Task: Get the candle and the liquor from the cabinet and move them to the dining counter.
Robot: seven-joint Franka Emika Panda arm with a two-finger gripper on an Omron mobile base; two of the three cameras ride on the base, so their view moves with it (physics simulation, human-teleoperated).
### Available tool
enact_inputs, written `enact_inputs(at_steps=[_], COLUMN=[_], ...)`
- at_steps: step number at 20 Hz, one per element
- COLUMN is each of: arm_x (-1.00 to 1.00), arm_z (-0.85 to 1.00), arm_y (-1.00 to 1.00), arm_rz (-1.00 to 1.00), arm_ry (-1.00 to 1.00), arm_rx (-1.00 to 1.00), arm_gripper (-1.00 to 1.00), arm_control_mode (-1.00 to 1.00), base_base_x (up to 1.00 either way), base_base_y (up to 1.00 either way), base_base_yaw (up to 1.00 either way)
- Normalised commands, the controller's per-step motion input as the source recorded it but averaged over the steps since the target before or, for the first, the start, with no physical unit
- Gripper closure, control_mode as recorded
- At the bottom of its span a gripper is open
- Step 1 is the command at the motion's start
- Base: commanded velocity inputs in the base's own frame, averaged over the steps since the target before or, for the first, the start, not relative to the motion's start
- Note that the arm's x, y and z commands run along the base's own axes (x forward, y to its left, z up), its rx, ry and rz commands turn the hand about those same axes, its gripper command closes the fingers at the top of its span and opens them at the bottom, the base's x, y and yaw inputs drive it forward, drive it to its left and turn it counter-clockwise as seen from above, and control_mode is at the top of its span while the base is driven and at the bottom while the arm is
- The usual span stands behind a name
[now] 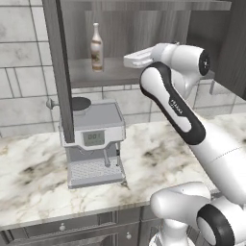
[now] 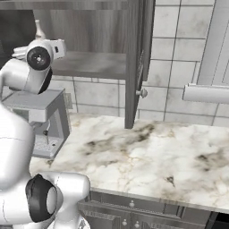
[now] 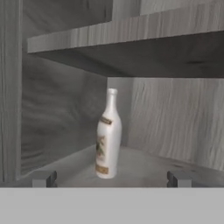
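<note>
The liquor (image 1: 97,48) stands upright on the grey shelf (image 1: 115,74) of the open cabinet (image 1: 144,24), towards its left side. A dark cabinet door (image 1: 58,67) stands edge-on, with a round knob (image 1: 49,103) at its lower left. The white arm (image 1: 192,120) reaches up from the lower right, its wrist level with the shelf, right of the bottle and apart from it. Below, a grey coffee machine (image 1: 93,144) sits on the marble table (image 1: 29,178).

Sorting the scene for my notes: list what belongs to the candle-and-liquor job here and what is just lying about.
Job:
- liquor, upright on the cabinet floor
- gripper, open, facing the bottle, apart from it

Lying about:
- coffee machine on the marble worktop
- grey drawers below
</note>
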Motion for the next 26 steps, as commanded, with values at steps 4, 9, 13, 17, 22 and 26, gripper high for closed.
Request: enact_inputs(at_steps=[4, 9, 13, 17, 22, 26], arm_x=[0.46, 0.34, 0.01, 0.1, 0.14, 0.26], arm_z=[0.0, 0.0, 0.0, 0.01, 0.0, 0.0], arm_y=[0.04, 0.19, 0.17, 0.26, 0.06, 0.0], arm_rz=[0.0, 0.0, 0.0, 0.0, 0.0, 0.0], arm_ry=[0.03, 0.03, 0.01, 0.0, 0.02, 0.02], arm_rx=[0.0, 0.0, 0.0, 0.0, 0.0, 0.0], arm_gripper=[-1.0, -1.0, -1.0, -1.0, -1.0, -1.0], arm_control_mode=[-1.0, -1.0, -1.0, -1.0, -1.0, -1.0], base_base_x=[0.0, 0.0, 0.0, 0.0, 0.0, 0.0], base_base_y=[0.0, 0.0, 0.0, 0.0, 0.0, 0.0], base_base_yaw=[0.0, 0.0, 0.0, 0.0, 0.0, 0.0])
